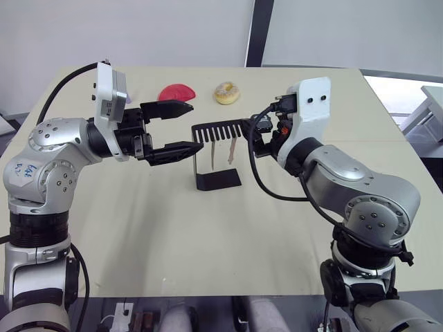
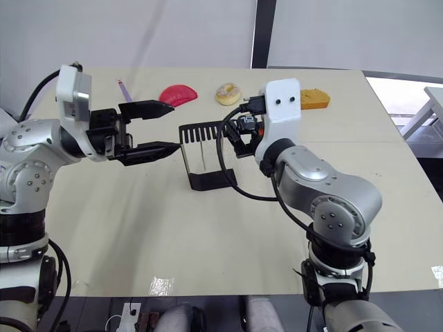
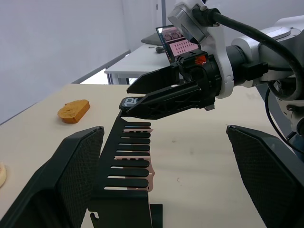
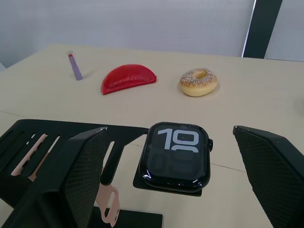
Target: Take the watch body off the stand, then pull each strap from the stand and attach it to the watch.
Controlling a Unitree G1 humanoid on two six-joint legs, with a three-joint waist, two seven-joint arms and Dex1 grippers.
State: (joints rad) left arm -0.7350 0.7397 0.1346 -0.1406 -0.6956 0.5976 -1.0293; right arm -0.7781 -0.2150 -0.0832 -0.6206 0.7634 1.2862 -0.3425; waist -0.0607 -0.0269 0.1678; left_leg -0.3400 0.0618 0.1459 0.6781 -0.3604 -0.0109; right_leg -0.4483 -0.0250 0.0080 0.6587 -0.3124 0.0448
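The black stand (image 1: 218,181) rises mid-table, its slotted top arm (image 1: 218,131) pointing toward my right arm. Two pink-beige straps (image 1: 232,149) (image 3: 137,156) hang from the slots. On the ring end of the arm sits the watch body (image 4: 175,154), its screen showing light digits. My right gripper (image 4: 170,130) is open, one finger (image 4: 80,171) on each side of the watch, not touching it. Left of the stand's comb end and a little above it, my left gripper (image 1: 197,126) hovers open and holds nothing.
A red half-round piece (image 1: 176,91), a sprinkled donut (image 1: 226,93) and a purple stick (image 2: 124,90) lie at the far side of the table. An orange bread-like piece (image 2: 313,99) lies behind my right wrist. Bare tabletop (image 1: 208,235) stretches in front of the stand.
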